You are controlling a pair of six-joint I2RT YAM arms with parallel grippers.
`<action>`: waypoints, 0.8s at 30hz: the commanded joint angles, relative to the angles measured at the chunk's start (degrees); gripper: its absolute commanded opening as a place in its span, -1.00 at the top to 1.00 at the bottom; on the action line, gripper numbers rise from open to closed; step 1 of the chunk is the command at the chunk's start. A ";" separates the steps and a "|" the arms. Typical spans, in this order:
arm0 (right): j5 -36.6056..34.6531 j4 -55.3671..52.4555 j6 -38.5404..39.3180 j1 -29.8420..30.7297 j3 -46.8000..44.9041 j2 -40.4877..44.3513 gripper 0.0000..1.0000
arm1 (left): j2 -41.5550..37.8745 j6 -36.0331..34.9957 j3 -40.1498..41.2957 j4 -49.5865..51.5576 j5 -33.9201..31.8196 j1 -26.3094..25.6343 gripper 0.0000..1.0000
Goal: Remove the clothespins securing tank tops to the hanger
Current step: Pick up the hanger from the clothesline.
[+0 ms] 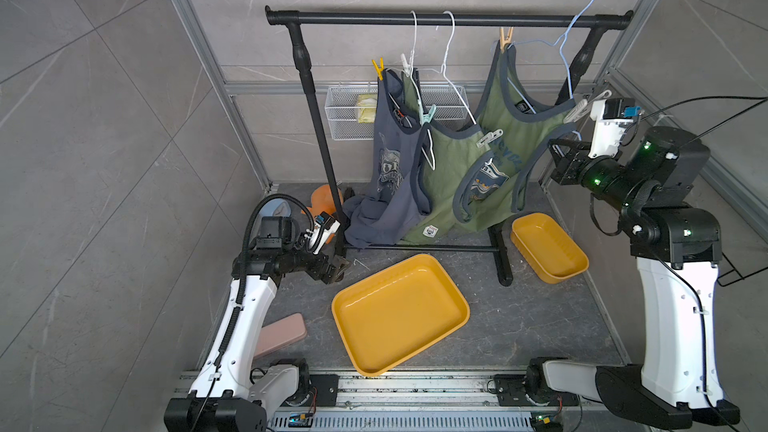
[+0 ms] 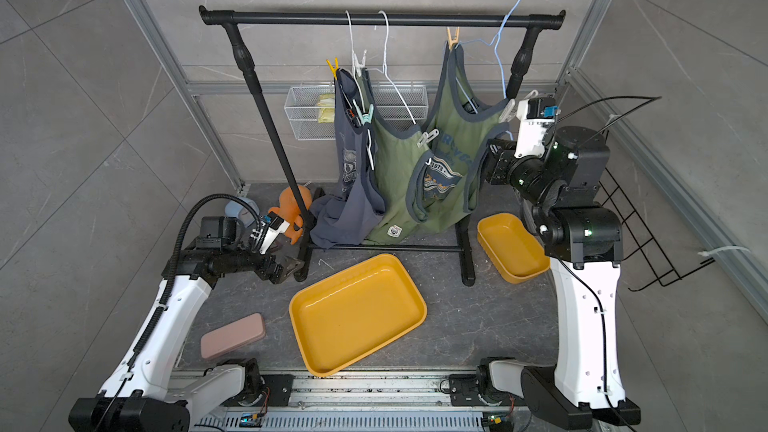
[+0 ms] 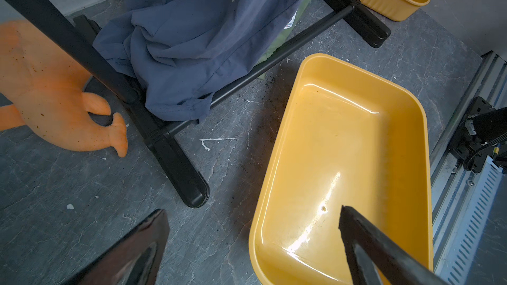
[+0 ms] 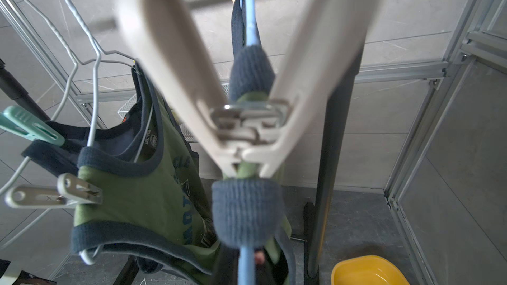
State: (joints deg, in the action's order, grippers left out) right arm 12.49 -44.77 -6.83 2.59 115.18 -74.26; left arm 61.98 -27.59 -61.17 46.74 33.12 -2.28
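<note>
Three tank tops hang from wire hangers on the black rack (image 1: 449,18): a slate blue one (image 1: 390,168) and two olive ones (image 1: 449,176) (image 1: 523,130). Clothespins grip their straps: yellow (image 1: 378,68), white (image 1: 405,62), mint (image 1: 428,115), white (image 1: 489,137), orange-tan (image 1: 505,38). Another white clothespin (image 4: 247,122) clamps the right olive strap onto the blue hanger (image 4: 251,28). My right gripper (image 1: 555,151) is shut just below that pin against the top's edge, its fingertips hidden by fabric. My left gripper (image 3: 252,212) hangs open and empty low by the rack's foot.
A large yellow tray (image 1: 399,313) lies on the floor in front of the rack, a smaller yellow tub (image 1: 548,247) to its right. A wire basket (image 1: 345,118) hangs on the back wall. An orange toy (image 1: 324,197) and a pink case (image 1: 282,332) lie at the left.
</note>
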 commanded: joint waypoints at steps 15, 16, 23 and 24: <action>0.99 -0.54 1.20 -0.04 -2.76 6.43 1.00 | 0.56 0.82 -4.00 0.59 1.15 -1.82 -0.99; 1.22 -0.87 1.19 -0.03 -3.30 6.86 1.00 | 0.58 0.65 -4.15 0.84 1.15 -1.89 -0.99; -0.42 -3.35 2.29 -0.04 -6.27 10.28 1.00 | 0.38 -0.09 -5.68 1.99 0.43 -1.99 -0.99; -0.63 -4.14 2.35 -0.03 -6.37 10.74 1.00 | 0.29 -0.09 -5.86 1.95 0.52 -2.03 -0.99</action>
State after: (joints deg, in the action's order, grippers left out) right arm 12.84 -49.84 -5.74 2.59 109.03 -65.43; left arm 62.61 -27.59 -64.53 47.99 33.10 -4.05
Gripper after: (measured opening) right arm 0.046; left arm 0.997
